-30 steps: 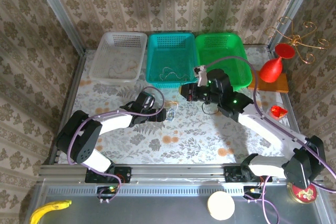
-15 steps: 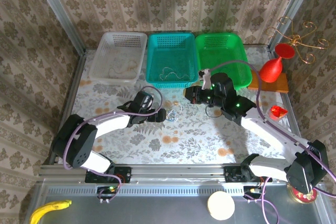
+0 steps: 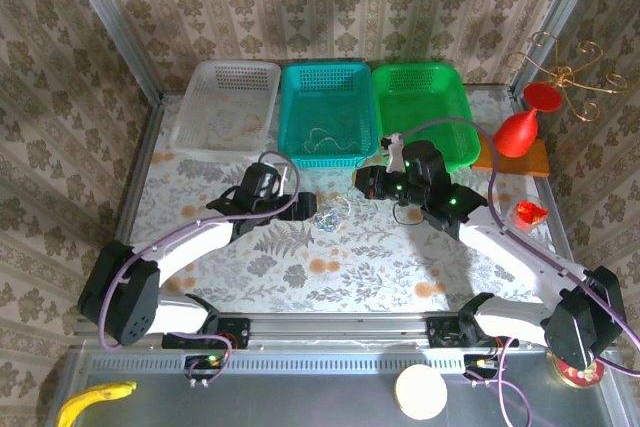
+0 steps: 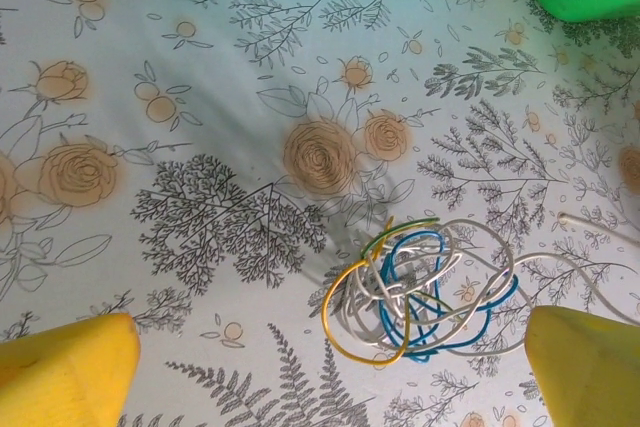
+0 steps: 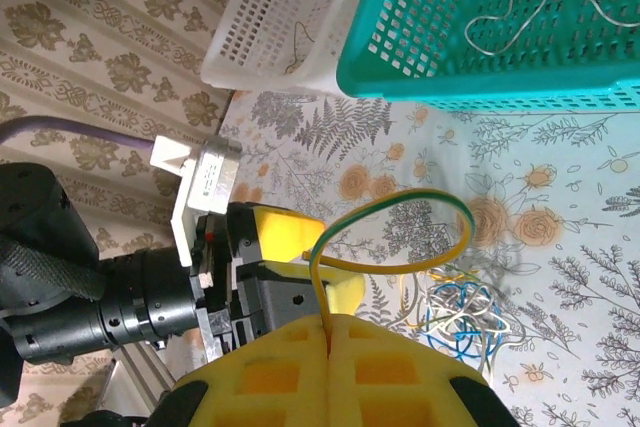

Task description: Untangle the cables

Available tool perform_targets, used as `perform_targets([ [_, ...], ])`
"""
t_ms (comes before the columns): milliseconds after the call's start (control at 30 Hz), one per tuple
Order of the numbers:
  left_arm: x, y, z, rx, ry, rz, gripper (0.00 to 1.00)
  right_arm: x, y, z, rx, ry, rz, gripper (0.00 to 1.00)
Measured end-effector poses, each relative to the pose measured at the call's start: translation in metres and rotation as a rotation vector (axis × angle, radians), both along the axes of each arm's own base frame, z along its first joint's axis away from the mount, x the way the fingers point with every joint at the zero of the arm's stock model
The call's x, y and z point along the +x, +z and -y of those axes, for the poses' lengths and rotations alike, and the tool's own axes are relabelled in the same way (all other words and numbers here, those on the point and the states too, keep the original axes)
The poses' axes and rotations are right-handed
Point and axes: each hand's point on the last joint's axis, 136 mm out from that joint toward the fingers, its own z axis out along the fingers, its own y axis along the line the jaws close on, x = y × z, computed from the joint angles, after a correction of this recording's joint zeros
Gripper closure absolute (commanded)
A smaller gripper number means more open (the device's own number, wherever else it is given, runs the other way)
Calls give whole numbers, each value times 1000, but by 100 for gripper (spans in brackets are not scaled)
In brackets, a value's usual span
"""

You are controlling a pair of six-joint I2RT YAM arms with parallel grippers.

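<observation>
Cables [image 4: 420, 292]: bunched just in front of the teal basket [image 3: 325, 112]. My right gripper [image 5: 328, 327] pinches a yellow-green strand [image 5: 400, 199]; my left gripper [image 4: 322, 372] hangs spread wide over the bunch. Next, I judge: pin the bunch, draw the strand free.

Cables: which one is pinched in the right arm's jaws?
The yellow-green cable: it arches up in a loop from the shut right gripper, while the blue and white cables lie bunched on the floral tablecloth.

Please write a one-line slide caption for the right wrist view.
Right pincer shut on a yellow-green cable that loops out toward the tangled cables on the floral table.
</observation>
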Motion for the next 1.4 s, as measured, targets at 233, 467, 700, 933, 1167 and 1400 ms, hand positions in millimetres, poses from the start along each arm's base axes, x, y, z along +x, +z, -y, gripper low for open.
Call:
perform_targets([
  [233,-5,-47,26,79,-57,-87,0,1,-3,0,3,-2,3,100],
  [467,-8,-74,32,181,-50,-85,0,15,19,16,35,-36,16,100],
  [700,-6,-78,31,222,-31,-68,0,30,137,39,185,-57,207,100],
  [933,-6,-78,31,222,-30,-66,0,18,181,48,252,-46,285,100],
  [1167,-12,-71,35,199,-59,-92,0,19,143,48,236,-56,211,100],
  [1400,-14,-14,40,90,-99,-63,0,17,90,53,191,-88,119,100],
])
